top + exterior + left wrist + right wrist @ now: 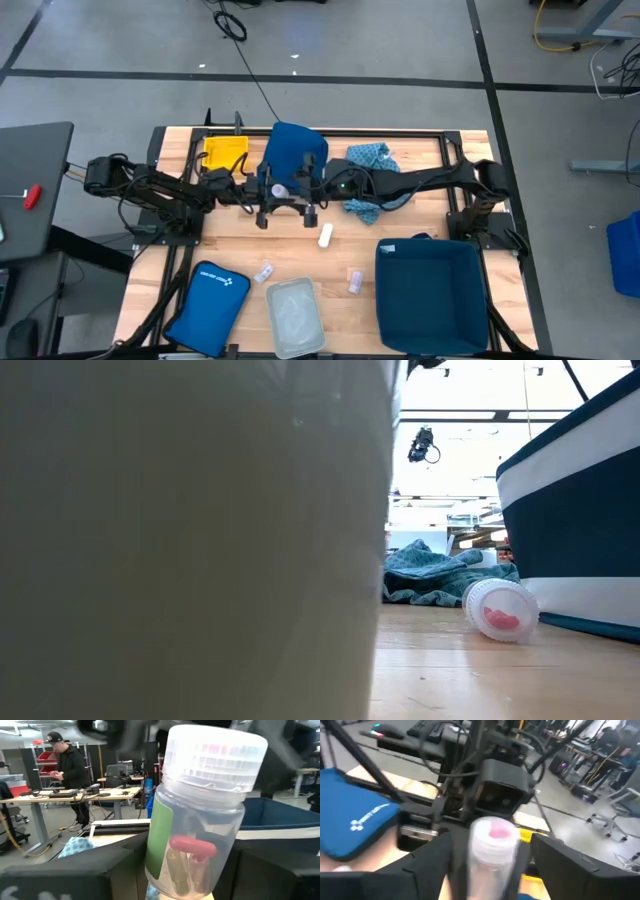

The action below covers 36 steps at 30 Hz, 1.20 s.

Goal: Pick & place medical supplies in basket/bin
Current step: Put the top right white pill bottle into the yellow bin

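A clear pill bottle [200, 820] with a white cap, a green label and pink capsules inside is lifted above the table's middle, in front of a blue bag [295, 150]. My left gripper [270, 197] is shut on it. My right gripper [303, 197] faces it from the right and is open. Its fingers [432, 862] stand on either side of the bottle's cap [492, 837], and I cannot tell whether they touch it. A white roll [325, 236] and two small vials [264, 272] [354, 281] lie on the table. My left gripper [192, 882] pinches the bottle's lower body [172, 870] between its two fingers, coming level from the table's left. The bottle is lifted clear and sticks out beyond the fingers, its cap end [215, 750] pointing up.
A navy bin [432, 295] stands at the near right. A clear tray [293, 315] and a blue zip pouch [210, 300] lie near the front edge. A yellow item [224, 152] and blue cloths [372, 180] lie at the back. A person [70, 770] stands in the room beyond.
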Each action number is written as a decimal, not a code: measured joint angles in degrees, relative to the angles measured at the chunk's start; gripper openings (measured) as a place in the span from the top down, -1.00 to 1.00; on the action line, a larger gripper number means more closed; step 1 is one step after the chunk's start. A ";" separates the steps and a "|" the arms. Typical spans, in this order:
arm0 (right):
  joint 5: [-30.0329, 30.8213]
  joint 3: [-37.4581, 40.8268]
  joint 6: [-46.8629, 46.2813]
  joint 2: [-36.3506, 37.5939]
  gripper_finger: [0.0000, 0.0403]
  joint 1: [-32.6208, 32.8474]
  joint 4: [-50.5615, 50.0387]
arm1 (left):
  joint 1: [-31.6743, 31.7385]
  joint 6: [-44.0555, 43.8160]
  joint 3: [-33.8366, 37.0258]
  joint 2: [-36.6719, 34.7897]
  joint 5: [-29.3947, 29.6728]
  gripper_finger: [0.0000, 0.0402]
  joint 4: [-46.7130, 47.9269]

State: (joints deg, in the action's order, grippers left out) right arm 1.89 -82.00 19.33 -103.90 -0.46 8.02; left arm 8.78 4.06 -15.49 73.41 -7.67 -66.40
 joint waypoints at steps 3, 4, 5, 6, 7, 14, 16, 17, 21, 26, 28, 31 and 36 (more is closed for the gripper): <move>1.25 -0.02 -0.44 1.26 -0.25 1.00 -5.04 | 0.61 0.27 0.00 0.00 -0.01 0.29 1.10; 1.79 -0.02 -0.54 1.77 -0.20 1.39 -7.47 | 0.82 0.27 0.01 0.00 -0.02 0.29 1.45; 2.51 -0.02 -0.61 2.10 -0.14 1.91 -10.09 | 1.10 0.22 0.06 0.00 -0.01 0.29 1.73; 3.06 -0.02 -0.63 2.43 -0.07 2.55 -11.52 | 1.41 0.08 0.11 0.00 0.11 0.29 1.82; 3.74 -0.02 -0.66 2.84 -0.01 3.27 -14.17 | 1.62 0.04 0.30 -0.03 0.23 0.29 1.76; 13.57 -0.04 -4.37 5.44 0.59 7.60 -29.64 | 4.05 -0.90 0.55 -0.24 0.25 0.29 3.50; 15.01 -0.04 -6.17 5.52 0.84 8.20 -34.60 | 4.78 -1.11 0.55 -0.24 1.29 0.29 4.16; 15.24 -0.04 -7.09 5.62 0.92 8.40 -36.87 | 5.05 -1.10 0.55 -0.26 2.38 0.29 4.84; 15.36 -0.04 -11.94 5.75 0.97 8.69 -44.14 | 6.16 -0.32 0.55 -1.19 8.27 0.29 8.66; 20.14 -0.04 -14.30 5.75 0.98 8.65 -51.13 | 7.52 0.77 0.55 -4.59 15.49 0.29 16.57; 21.49 -0.04 -14.40 5.75 0.99 8.56 -52.17 | 7.98 0.87 0.55 -6.84 19.04 0.29 20.72; 22.75 -0.04 -13.97 5.75 0.99 8.58 -52.16 | 8.62 0.57 0.55 -10.38 25.93 0.29 26.35; 22.77 -0.04 -12.35 5.75 0.99 8.15 -51.11 | 10.69 -3.51 -0.01 -16.83 37.77 0.29 37.52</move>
State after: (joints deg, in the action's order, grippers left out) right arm 24.66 -82.04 6.98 -98.15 7.69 -43.09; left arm 19.46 0.54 -15.49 56.58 30.11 -28.89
